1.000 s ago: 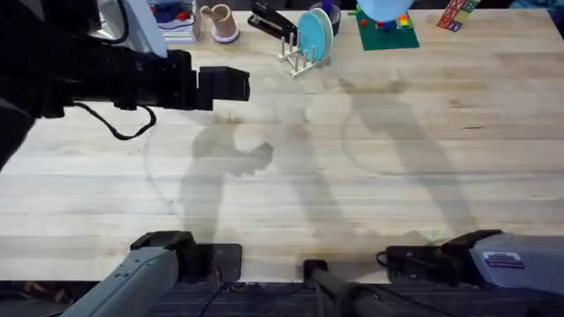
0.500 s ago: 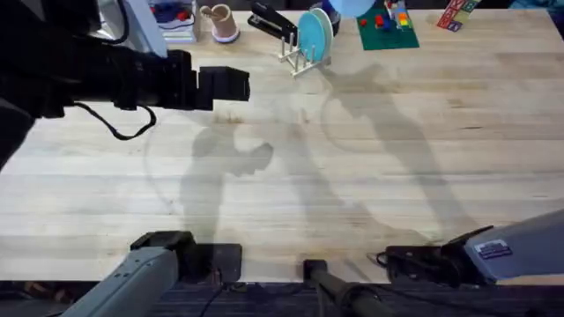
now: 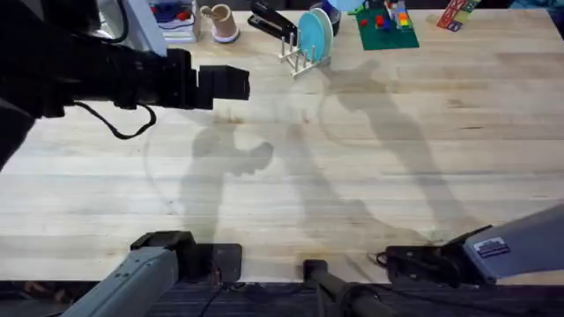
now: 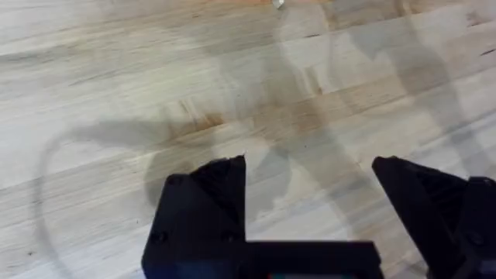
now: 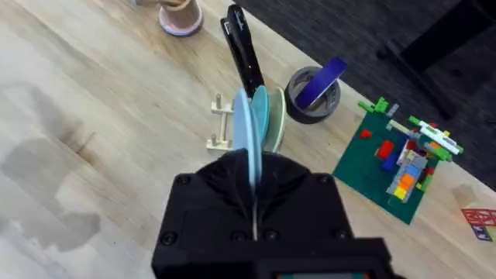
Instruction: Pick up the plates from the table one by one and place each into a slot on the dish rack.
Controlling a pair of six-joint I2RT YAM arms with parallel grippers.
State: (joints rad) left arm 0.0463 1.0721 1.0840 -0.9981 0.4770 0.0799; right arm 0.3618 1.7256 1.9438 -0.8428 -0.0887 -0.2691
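Observation:
In the right wrist view my right gripper (image 5: 254,184) is shut on a pale blue plate (image 5: 251,143), held edge-on above the dish rack (image 5: 220,121). Teal plates (image 5: 269,116) stand upright in the slots of that rack. From overhead, the dish rack (image 3: 298,58) with its plates (image 3: 315,33) stands at the far middle of the table (image 3: 352,176). My left gripper (image 3: 231,84) hovers high over the table's left part. In the left wrist view this gripper (image 4: 310,194) is open over bare wood, with nothing between its fingers (image 4: 205,201).
A black stapler (image 5: 244,54), a roll of tape (image 5: 314,87) and a green brick baseplate (image 5: 387,163) lie close around the rack. A small cup (image 3: 218,22) stands to the rack's left. A black cable (image 3: 115,123) hangs from the left arm.
The right gripper has carried the pale blue plate leftward from over the green baseplate towards the rack, and it has left the overhead view's top edge. The left arm has not moved.

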